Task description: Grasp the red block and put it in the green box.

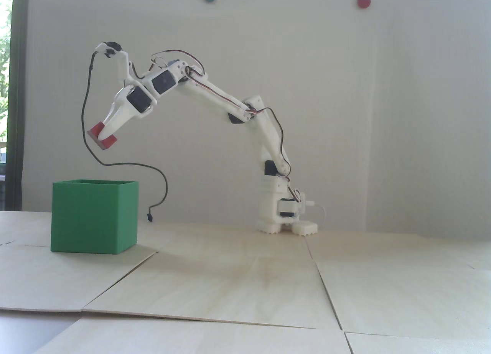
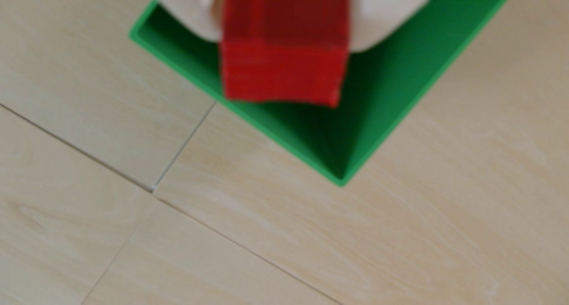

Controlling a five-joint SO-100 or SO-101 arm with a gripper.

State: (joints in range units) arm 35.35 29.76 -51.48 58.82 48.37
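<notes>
My white gripper (image 1: 104, 136) is shut on the red block (image 1: 96, 131) and holds it tilted in the air, well above the open green box (image 1: 94, 216) at the left of the fixed view. In the wrist view the red block (image 2: 283, 56) sits between my two white fingers (image 2: 381, 13), which press its left and right sides. Below it I look into the open green box (image 2: 385, 108), whose inside is dark and shows nothing in it. The block hangs over the box's opening.
The arm's white base (image 1: 285, 216) stands at mid-table against a white wall. A black cable (image 1: 153, 173) hangs from the wrist camera down to the table right of the box. The table is light wooden panels (image 1: 245, 285) with seams.
</notes>
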